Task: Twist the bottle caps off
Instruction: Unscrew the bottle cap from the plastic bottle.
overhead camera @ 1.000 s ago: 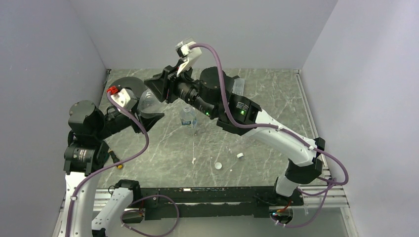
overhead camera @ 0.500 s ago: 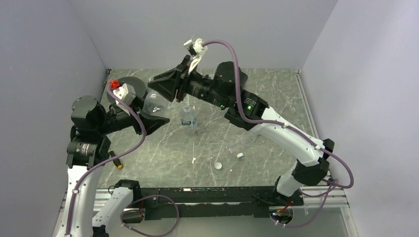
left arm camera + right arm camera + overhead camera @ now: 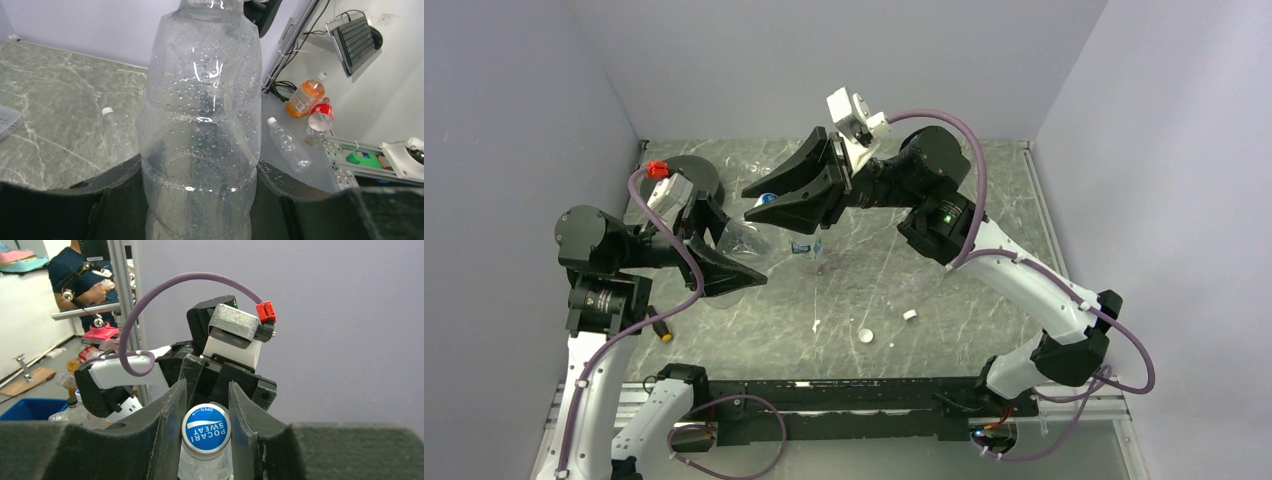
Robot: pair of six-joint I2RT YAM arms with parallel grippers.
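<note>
The left gripper (image 3: 742, 246) is clamped around the body of a large clear bottle (image 3: 200, 125), its two dark fingers pressing the thin, dented wall from either side; droplets bead the inside of the plastic. The bottle is held off the grey marbled table (image 3: 754, 310), over its left-rear part, with its neck pointing toward the right arm. There the right gripper (image 3: 762, 203) is closed on the blue Pocari Sweat cap (image 3: 205, 429), one finger touching each side of it, and the cap sits on the bottle's neck. Near the table's middle a short bottle with a blue-and-white label (image 3: 804, 245) stands upright. Two loose white caps (image 3: 865, 336) lie apart toward the near edge. Another clear bottle (image 3: 117, 135) with a white cap lies on its side on the table.
</note>
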